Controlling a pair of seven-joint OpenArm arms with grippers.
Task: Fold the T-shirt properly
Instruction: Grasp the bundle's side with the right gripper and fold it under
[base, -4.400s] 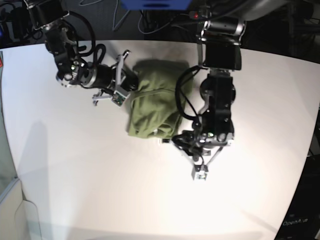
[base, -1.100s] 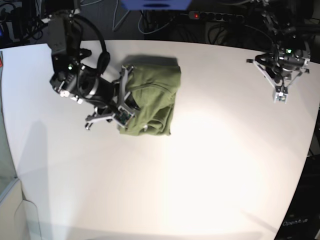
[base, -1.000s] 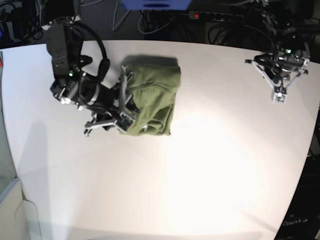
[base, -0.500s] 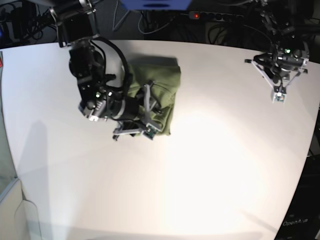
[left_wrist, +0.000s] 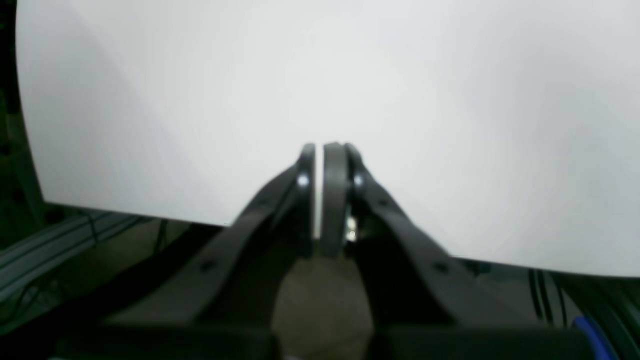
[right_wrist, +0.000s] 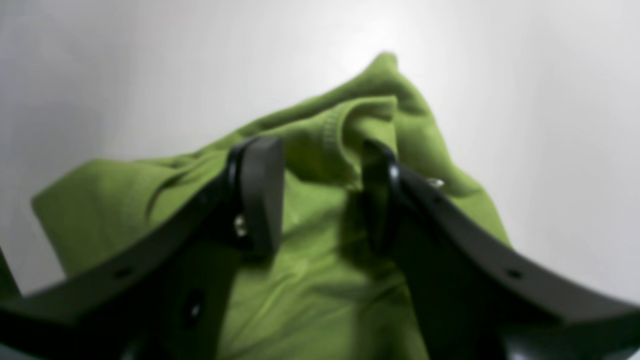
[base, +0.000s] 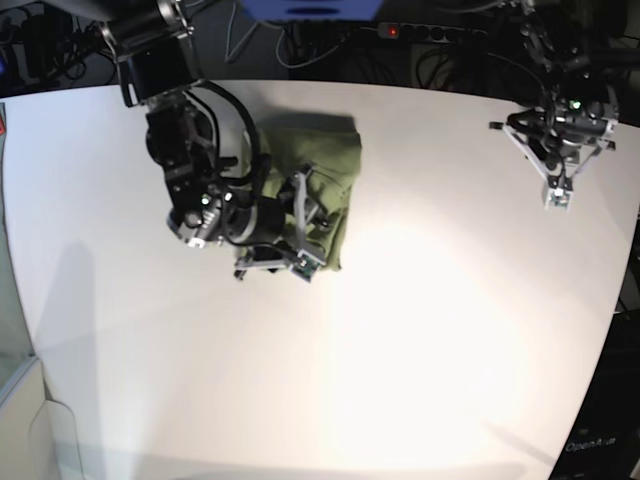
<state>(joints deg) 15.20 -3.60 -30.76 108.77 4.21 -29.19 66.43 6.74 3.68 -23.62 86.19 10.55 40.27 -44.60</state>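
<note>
White table (base: 420, 330) (dark cables (base: 440, 60) behind)

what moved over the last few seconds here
The right gripper swung from the T-shirt's left edge over its front part, jaws open astride a fold. The left gripper pulled away from the shirt to the table's far corner, shut. The shirt shifted slightly left.

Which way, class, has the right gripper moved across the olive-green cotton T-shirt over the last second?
The right gripper has moved from the olive-green cotton T-shirt's left edge to over its front right part, towards the middle of the white table.
</note>
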